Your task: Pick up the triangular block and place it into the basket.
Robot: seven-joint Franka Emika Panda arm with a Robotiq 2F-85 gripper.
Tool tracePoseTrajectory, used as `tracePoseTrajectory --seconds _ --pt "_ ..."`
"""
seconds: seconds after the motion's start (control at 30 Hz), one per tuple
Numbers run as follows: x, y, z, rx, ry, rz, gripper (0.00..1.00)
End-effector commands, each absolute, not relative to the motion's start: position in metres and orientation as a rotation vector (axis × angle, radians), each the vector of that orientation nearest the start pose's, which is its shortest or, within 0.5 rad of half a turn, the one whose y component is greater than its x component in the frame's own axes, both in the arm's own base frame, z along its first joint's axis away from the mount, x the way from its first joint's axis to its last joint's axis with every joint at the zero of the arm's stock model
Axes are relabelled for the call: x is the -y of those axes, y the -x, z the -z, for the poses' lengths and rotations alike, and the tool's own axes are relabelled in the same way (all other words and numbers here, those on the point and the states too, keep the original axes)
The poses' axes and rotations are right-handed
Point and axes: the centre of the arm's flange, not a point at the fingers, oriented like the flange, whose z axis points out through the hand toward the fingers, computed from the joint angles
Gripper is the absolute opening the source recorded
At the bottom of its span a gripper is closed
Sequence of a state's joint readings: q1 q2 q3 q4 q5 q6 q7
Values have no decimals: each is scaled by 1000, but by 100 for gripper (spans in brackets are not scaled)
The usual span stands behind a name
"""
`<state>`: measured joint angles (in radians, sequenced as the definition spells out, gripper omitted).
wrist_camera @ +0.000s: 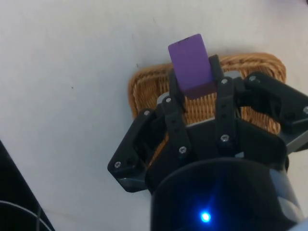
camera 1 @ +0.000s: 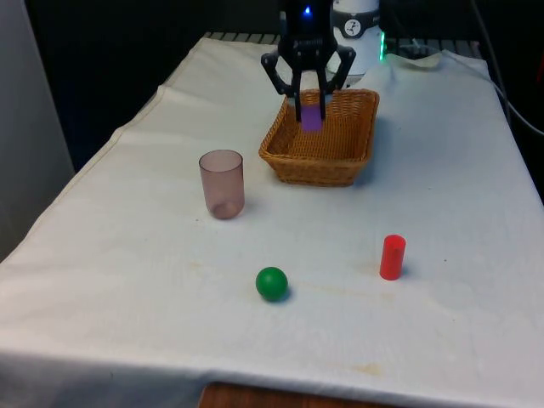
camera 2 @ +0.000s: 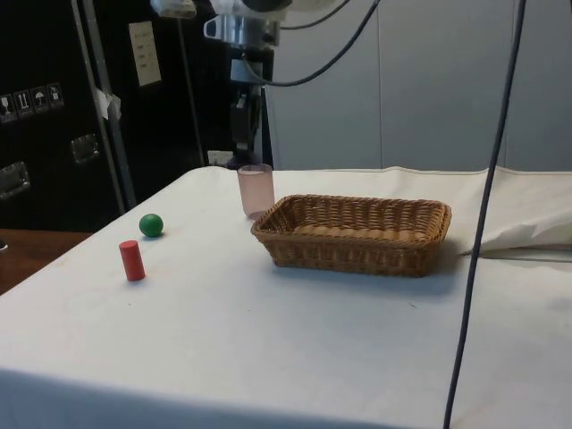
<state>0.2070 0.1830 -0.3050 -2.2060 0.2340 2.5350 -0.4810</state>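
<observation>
A purple block point(camera 1: 312, 117) hangs just short of the near edge of the wicker basket point(camera 1: 316, 167), clamped between the black fingers of my gripper point(camera 1: 310, 112). In the wrist view the block point(wrist_camera: 191, 65) sticks out past the fingertips, with the basket point(wrist_camera: 144, 91) lower down beside it and the gripper point(wrist_camera: 195, 83) shut on the block's upper end. From the side the gripper point(camera 2: 241, 147) hangs high above the table, beyond the basket point(camera 2: 349, 252). The block looks like a flat slab from here; its triangular form is hidden.
A translucent pink cup point(camera 1: 222, 184) stands upright to the front view's left of the basket. Closer to the front edge lie a green ball point(camera 1: 272, 283) and an upright red cylinder point(camera 1: 392, 257). In the side view the cup point(camera 2: 256, 189) stands just behind the basket's corner.
</observation>
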Motion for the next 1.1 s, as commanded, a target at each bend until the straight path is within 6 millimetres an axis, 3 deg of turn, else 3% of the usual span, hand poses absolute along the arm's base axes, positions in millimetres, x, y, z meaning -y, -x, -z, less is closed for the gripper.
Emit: tracePoseTrajectory --seconds 0.0,0.57,1.07 --pt "58 -556 -318 334 3085 279 34" --pt "58 -519 -331 458 3099 249 34" --pt "36 -486 -311 578 3115 189 34"
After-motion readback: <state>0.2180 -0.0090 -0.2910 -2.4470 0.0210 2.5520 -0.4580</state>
